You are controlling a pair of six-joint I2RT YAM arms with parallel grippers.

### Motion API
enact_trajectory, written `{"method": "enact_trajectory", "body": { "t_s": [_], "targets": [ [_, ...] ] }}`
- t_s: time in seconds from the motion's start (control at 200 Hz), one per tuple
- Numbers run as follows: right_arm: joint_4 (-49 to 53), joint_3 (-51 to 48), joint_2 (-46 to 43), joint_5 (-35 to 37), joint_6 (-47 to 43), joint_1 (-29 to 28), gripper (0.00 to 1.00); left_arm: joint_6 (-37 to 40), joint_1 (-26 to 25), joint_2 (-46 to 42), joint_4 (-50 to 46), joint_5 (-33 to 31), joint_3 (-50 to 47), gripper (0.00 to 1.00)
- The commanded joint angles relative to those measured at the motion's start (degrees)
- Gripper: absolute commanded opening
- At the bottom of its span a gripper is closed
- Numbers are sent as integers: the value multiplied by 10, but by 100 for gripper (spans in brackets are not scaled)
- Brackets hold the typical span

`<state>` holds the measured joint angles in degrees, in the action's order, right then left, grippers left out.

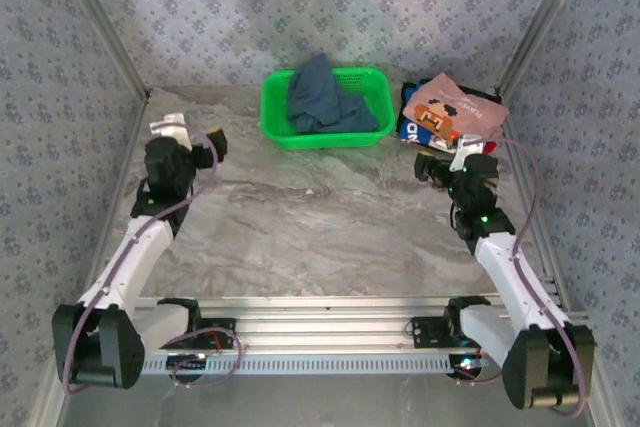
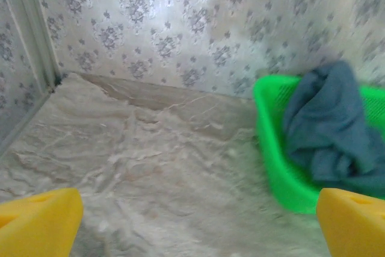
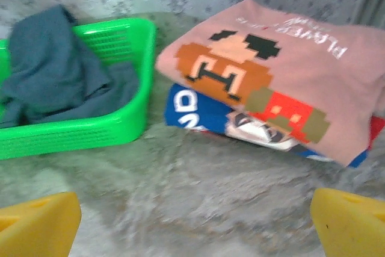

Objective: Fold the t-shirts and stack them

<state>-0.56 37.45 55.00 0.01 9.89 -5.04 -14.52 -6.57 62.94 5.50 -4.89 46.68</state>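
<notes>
The teal t-shirt (image 1: 322, 97) lay crumpled inside the green mesh basket (image 1: 272, 119), apparently awaiting folding; just right of the basket, the folded pink t-shirt (image 3: 271, 82) capped a folded dark blue t-shirt (image 3: 189, 109), evidently the finished stack. The pink shirt's white lettering (image 3: 322, 43) read "PLAYER", right side up; the rest was illegible. Left of the basket the left gripper (image 1: 214, 139), and right of it the right gripper (image 1: 432, 165), hovered with fingers apart, empty.

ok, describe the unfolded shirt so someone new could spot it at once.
Look to the back of the table, at the green basket near the wall. The teal-blue shirt lies crumpled inside it. It is plain, with no print, unlike the folded pink shirt and blue printed shirt stacked right of the basket.
</notes>
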Motion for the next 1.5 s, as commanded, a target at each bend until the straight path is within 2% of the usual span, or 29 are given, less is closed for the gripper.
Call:
{"method": "enact_trajectory", "body": {
  "t_s": [0.0, 0.135, 0.24, 0.345, 0.43, 0.505, 0.63, 0.71, 0.835, 0.954, 1.039, 1.139, 1.374, 1.494],
  "targets": [
    [182, 50, 26, -65, 68, -16, 100, -106, -3, 80, -200, 49, 95, 100],
    [229, 149, 112, -134, 85, -54, 100, -147, -11, 229, -281, 121, 254, 100],
    [245, 219, 182, -169, 98, -91, 100, -152, -31, 343, -326, 150, 379, 100],
    [264, 281, 239, -177, 100, -131, 100, -165, -45, 445, -370, 181, 488, 97],
    [274, 330, 272, -184, 103, -151, 100, -175, -54, 518, -410, 181, 568, 93],
    [284, 359, 298, -193, 111, -161, 100, -185, -60, 569, -429, 184, 618, 88],
    [302, 412, 335, -197, 121, -170, 100, -207, -67, 641, -452, 188, 678, 70],
    [315, 450, 359, -199, 121, -174, 100, -211, -70, 668, -480, 176, 701, 63],
    [328, 508, 396, -200, 119, -176, 100, -206, -71, 666, -490, 148, 677, 53],
    [342, 565, 442, -196, 119, -180, 100, -200, -71, 635, -475, 151, 610, 34],
    [384, 626, 488, -163, 106, -189, 100, -204, -71, 593, -456, 163, 547, 18],
    [455, 711, 554, -105, 67, -203, 100, -210, -77, 528, -447, 155, 456, 14],
    [502, 828, 680, -110, 52, -223, 99, -270, -104, 380, -389, 156, 264, 10],
    [487, 834, 712, -119, 77, -238, 97, -317, -128, 317, -376, 143, 197, 1]
  ]
}}
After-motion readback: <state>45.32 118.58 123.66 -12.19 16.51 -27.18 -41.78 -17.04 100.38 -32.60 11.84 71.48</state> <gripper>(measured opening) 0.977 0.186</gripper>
